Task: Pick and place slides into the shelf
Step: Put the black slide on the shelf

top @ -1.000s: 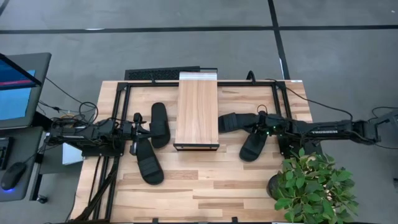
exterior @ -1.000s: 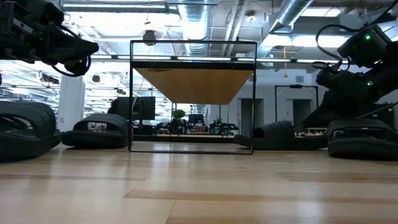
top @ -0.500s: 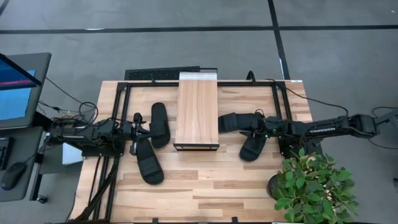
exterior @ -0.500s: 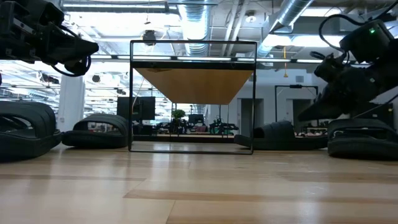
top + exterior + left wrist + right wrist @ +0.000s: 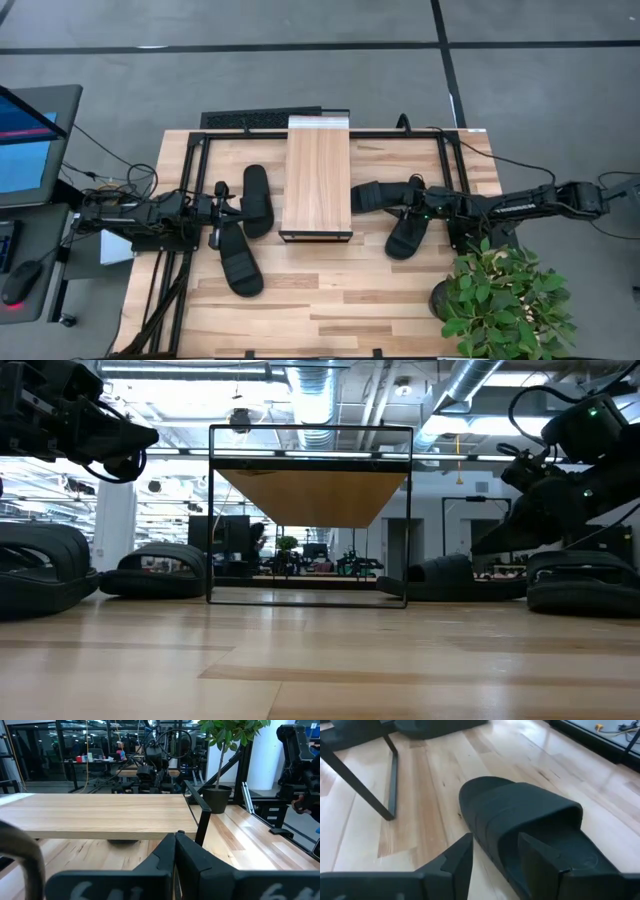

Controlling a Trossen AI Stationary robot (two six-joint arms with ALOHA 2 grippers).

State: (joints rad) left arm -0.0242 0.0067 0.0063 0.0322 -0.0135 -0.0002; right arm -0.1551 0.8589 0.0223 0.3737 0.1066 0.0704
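Slides (image 5: 408, 234) all loose on counter (image 5: 330, 300), none under shelf (image 5: 318, 178); right pincer (image 5: 492, 857) open, left pincer (image 5: 175, 851) closed empty.

This looks like a robot lab in a big open office. The floor (image 5: 520, 90) is plain grey with dark lines. Up high there are bare silver pipes (image 5: 330, 385) and long lights. Far back stand desks (image 5: 95, 765) full of gear and cables, and black metal frames. A computer screen (image 5: 25, 135) sits beside the wooden table (image 5: 330, 300), and a potted plant (image 5: 505, 295) stands on its corner
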